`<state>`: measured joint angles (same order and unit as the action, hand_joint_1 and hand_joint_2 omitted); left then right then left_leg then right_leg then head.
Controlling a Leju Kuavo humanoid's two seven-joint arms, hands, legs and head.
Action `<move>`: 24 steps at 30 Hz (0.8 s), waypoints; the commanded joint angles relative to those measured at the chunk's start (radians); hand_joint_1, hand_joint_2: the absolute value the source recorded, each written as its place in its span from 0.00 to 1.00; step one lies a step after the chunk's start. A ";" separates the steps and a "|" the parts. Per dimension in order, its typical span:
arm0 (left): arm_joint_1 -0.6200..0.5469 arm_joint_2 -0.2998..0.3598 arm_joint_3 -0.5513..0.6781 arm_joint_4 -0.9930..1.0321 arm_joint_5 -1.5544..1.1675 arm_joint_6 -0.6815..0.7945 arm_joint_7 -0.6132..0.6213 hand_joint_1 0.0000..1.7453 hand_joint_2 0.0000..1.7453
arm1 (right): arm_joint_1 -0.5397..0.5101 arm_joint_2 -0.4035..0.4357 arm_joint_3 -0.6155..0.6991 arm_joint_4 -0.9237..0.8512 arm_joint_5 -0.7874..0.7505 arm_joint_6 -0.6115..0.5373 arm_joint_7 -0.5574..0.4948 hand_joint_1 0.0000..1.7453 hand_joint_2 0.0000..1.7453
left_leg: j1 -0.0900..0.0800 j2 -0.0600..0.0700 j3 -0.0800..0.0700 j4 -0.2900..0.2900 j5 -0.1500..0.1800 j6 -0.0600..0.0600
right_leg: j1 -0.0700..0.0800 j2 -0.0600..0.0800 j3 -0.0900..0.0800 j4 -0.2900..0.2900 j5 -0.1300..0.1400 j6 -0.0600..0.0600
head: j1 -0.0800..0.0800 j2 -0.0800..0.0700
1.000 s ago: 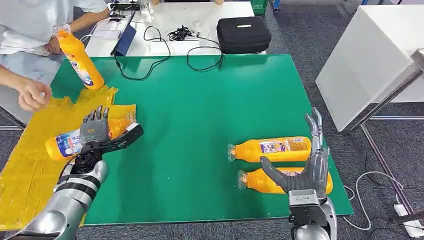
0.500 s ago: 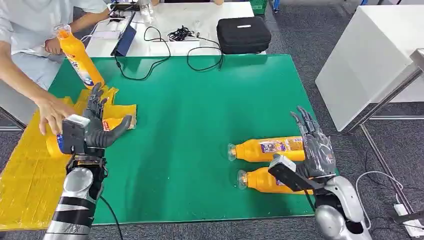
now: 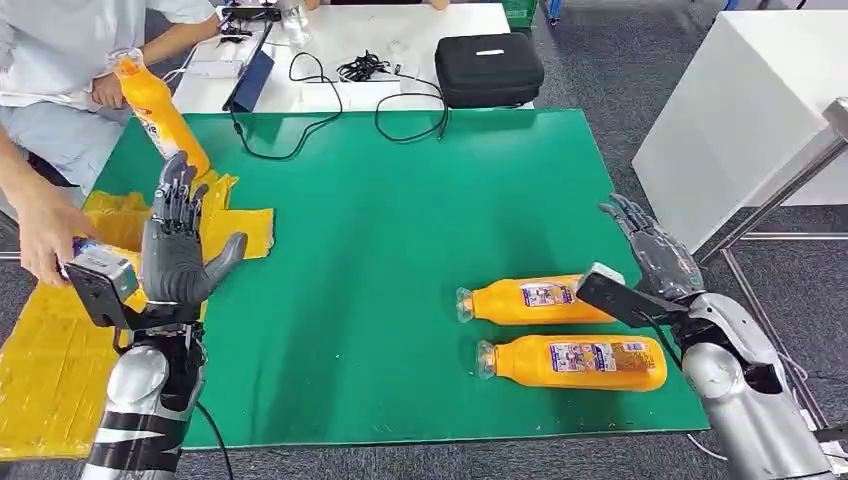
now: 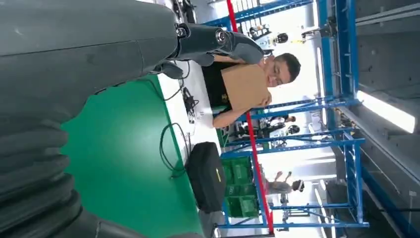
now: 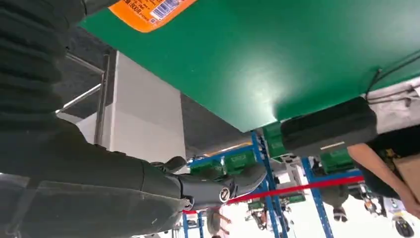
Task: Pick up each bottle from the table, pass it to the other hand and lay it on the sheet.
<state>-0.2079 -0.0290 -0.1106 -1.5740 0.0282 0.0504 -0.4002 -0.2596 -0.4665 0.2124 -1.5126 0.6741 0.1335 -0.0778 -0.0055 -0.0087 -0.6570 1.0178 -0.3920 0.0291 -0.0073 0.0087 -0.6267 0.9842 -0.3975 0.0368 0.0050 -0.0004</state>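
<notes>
The green table (image 3: 400,250) carries everything, with the yellow sheet (image 3: 50,350) spread over its left end and hanging off the edge. Two orange bottles are left on the bare green at the right: the farther bottle (image 3: 535,300) and the nearer bottle (image 3: 575,362), side by side and close together. Both lie flat with the long axis running across the table, caps pointing left toward the middle and bases toward the right edge.

The right robot hand (image 3: 650,265) hovers just beyond the base end of the farther bottle, fingers spread and holding nothing. Both bottles lie to its left and slightly toward the robot, so this is plainly the nearer arm; my judgement is that it should come down across a bottle's body, at right angles to the long axis.

The left robot hand (image 3: 178,250) is raised over the sheet's inner edge, well apart from the two bottles, fingers released and pointing up, empty. A person's hand (image 3: 45,235) reaches over the sheet beside it, and another bottle (image 3: 160,115) stands at the sheet's far corner by itself.
</notes>
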 commanded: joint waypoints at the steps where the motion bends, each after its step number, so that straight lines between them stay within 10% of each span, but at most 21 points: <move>1: -0.021 0.004 -0.049 0.020 0.064 -0.043 0.003 0.00 1.00 | -0.140 0.003 0.180 0.231 -0.016 0.036 -0.009 0.00 1.00 | 0.001 0.004 0.006 -0.001 -0.002 -0.002 | 0.001 0.003 0.006 -0.002 -0.001 -0.001 | 0.000 0.000; 24: -0.063 -0.005 -0.090 0.064 0.061 -0.033 -0.001 0.00 1.00 | -0.221 0.088 0.339 0.542 0.009 0.028 -0.003 0.00 1.00 | 0.001 0.002 0.008 0.000 -0.003 -0.002 | 0.001 0.001 0.007 -0.001 -0.002 -0.001 | 0.000 0.000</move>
<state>-0.2275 -0.0351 -0.1789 -1.5743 0.0874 0.0126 -0.4013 -0.4149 -0.4188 0.4826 -1.1089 0.6825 0.1663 -0.0820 -0.0055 -0.0085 -0.6569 1.0178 -0.3919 0.0291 -0.0073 0.0088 -0.6268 0.9843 -0.3975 0.0368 0.0046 -0.0004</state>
